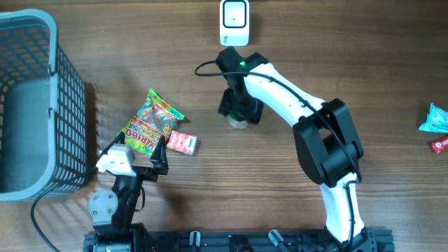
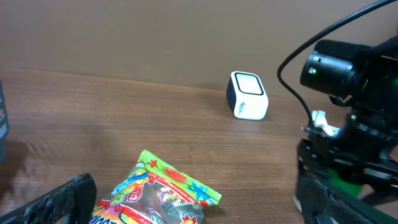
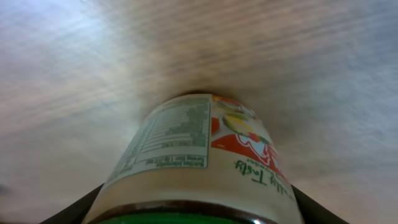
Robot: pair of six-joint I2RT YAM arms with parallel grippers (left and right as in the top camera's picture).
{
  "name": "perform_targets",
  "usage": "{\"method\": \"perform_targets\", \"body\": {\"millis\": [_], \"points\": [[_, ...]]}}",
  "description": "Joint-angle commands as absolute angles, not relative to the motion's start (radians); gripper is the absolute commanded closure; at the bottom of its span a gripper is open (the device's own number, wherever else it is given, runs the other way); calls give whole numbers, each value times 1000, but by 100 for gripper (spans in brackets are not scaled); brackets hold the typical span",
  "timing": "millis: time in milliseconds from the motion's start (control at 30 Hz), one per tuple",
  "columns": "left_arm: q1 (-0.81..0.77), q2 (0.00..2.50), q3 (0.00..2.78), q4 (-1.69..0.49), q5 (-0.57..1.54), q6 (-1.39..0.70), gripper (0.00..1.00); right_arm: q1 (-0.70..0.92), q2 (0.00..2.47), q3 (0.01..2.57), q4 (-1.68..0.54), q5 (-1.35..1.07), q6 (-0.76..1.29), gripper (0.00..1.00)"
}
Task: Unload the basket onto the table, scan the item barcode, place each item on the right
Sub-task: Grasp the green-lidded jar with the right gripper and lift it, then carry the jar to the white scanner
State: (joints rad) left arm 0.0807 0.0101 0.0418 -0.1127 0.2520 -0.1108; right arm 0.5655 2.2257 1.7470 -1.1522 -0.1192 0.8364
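Found the task item, a pale cylindrical bottle (image 3: 199, 155) with a white nutrition label, red-and-yellow artwork and a green cap, standing upright on the brown wooden counter (image 1: 224, 203). Placed it near the counter's centre, on the robot's side of the small white box-shaped barcode scanner (image 1: 234, 21), near it but apart.

Observed the right gripper (image 1: 240, 112) directly over the bottle, pointing down, with dark fingers (image 3: 74, 211) flanking the cap end on both sides in the right wrist view. Found that gripper clamped on the bottle. Noted only a pale sliver of the bottle beneath that gripper in the overhead view.

Recorded the left gripper (image 1: 138, 145) at the near left of the counter, spread wide and holding nothing, with its fingers well apart at the lower corners of the left wrist view.

Logged a colourful crinkled foil sweets bag (image 1: 152, 120) lying flat just ahead of the left gripper, lower end reaching between the fingertips. Could not determine contact there.

Logged a small pink-red packet (image 1: 183, 142) just beside the bag's right edge.

Logged a grey plastic lattice basket (image 1: 70, 105) at the far left edge.

Logged two further items at the far right edge — a teal wrapper (image 1: 435, 117) and a small red sachet (image 1: 441, 145) — near each other, well apart from all else.
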Motion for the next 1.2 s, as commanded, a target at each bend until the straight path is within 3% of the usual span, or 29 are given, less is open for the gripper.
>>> {"method": "perform_targets", "body": {"millis": [0, 200, 400, 733, 833, 1167], "points": [[85, 13, 31, -112, 242, -110, 0, 517, 2253, 1829, -1271, -228, 691, 46], [85, 13, 31, -112, 242, -110, 0, 448, 2251, 1861, -1391, -571, 426, 46], [85, 13, 31, -112, 242, -110, 0, 385, 2251, 1861, -1485, -716, 313, 46], [85, 13, 31, -112, 242, -110, 0, 379, 2251, 1861, -1578, -733, 251, 47], [85, 13, 31, -112, 242, -110, 0, 382, 2251, 1861, -1519, -731, 281, 46], [85, 13, 31, -112, 242, -110, 0, 390, 2251, 1941, -1023, -786, 417, 47]]}}
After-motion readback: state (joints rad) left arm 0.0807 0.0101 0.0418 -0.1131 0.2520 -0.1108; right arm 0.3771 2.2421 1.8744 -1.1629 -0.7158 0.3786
